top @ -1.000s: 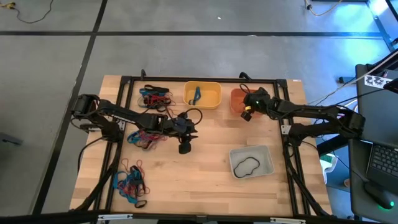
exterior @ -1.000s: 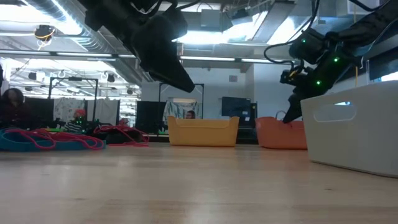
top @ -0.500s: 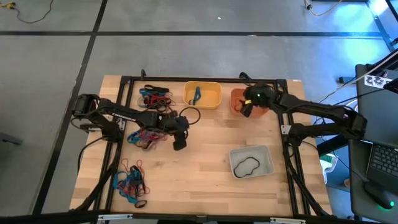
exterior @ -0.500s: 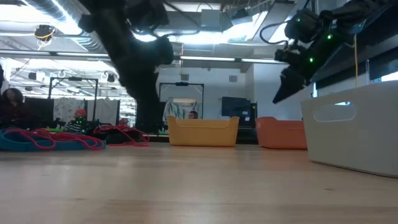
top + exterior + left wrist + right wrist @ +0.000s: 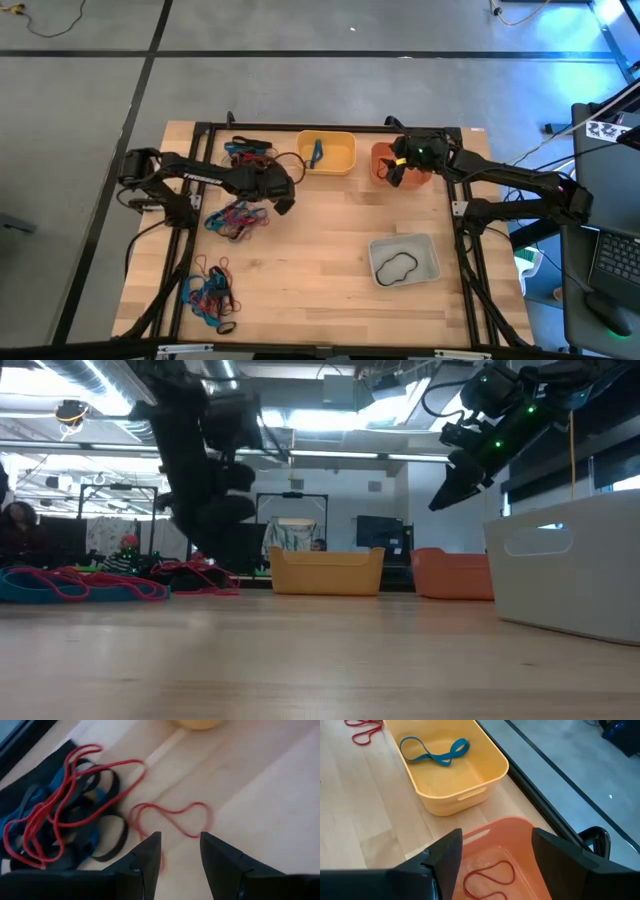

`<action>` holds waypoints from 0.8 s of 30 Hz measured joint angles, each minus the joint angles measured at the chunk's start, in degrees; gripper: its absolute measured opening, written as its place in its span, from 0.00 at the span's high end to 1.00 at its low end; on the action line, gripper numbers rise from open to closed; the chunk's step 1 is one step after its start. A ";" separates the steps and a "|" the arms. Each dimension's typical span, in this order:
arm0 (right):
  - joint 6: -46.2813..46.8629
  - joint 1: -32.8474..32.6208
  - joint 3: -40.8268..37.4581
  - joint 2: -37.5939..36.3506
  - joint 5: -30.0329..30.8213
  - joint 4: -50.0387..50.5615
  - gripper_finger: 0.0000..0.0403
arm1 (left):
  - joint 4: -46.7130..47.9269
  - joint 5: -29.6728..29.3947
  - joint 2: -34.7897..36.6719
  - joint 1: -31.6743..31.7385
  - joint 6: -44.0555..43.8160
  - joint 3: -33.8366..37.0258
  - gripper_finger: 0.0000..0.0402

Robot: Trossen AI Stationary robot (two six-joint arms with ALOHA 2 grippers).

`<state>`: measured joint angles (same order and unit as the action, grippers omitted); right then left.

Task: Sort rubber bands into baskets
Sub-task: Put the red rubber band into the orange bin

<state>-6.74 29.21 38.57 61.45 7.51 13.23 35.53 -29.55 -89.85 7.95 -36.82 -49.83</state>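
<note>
My left gripper (image 5: 285,204) is open and empty, hanging above a lone red rubber band (image 5: 172,820) that lies flat on the table between the yellow basket (image 5: 326,152) and the far pile of red, blue and black bands (image 5: 60,820). My right gripper (image 5: 396,173) is open and empty, above the orange basket (image 5: 520,832), which holds a red band (image 5: 487,877). The yellow basket holds a blue band (image 5: 435,751). The pale grey basket (image 5: 404,260) holds a black band.
Three piles of bands lie on the table's left half: one at the far edge (image 5: 250,153), one in the middle (image 5: 237,220) and one near the front (image 5: 210,295). A black frame (image 5: 330,128) runs around the table. Bare wood lies in the middle.
My left gripper has gone from the table's middle toward the far left, to the lone red band beside the far pile. My right gripper has risen above the orange basket and shifted slightly toward the far edge.
</note>
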 joint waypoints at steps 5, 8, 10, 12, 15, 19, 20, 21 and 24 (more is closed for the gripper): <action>-0.10 0.00 0.00 0.00 0.02 0.14 0.41 | -1.00 0.08 -0.06 4.03 -2.01 3.41 0.67; -0.15 0.00 0.00 0.00 0.02 0.14 0.41 | -2.81 1.27 -0.06 6.04 -2.48 5.76 0.67; -0.15 0.00 0.00 0.00 0.04 0.13 0.41 | -6.14 3.62 -0.06 7.27 -1.87 7.44 0.67; -0.15 0.00 0.00 0.00 0.04 0.14 0.41 | -9.02 5.20 -0.06 8.30 -1.10 8.85 0.67; -0.14 0.00 0.00 0.00 -0.07 0.20 0.41 | -12.10 5.51 -0.06 9.50 -0.87 10.60 0.67; -1.01 0.00 0.00 0.00 -0.15 -0.06 0.41 | -13.51 5.89 0.14 10.56 -0.81 11.83 0.67; -1.03 0.00 0.00 0.00 -0.15 -0.14 0.41 | -13.53 5.86 0.16 10.61 -0.81 11.95 0.67; -1.03 0.00 0.00 0.00 -0.16 -0.15 0.41 | -13.52 5.82 0.15 10.62 -0.80 12.01 0.67; -1.03 0.00 0.00 0.00 -0.20 -0.17 0.41 | -13.71 5.76 0.12 10.38 -0.72 12.06 0.67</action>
<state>-7.77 29.21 38.57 61.45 7.31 13.06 21.81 -23.79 -89.73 18.33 -37.54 -37.78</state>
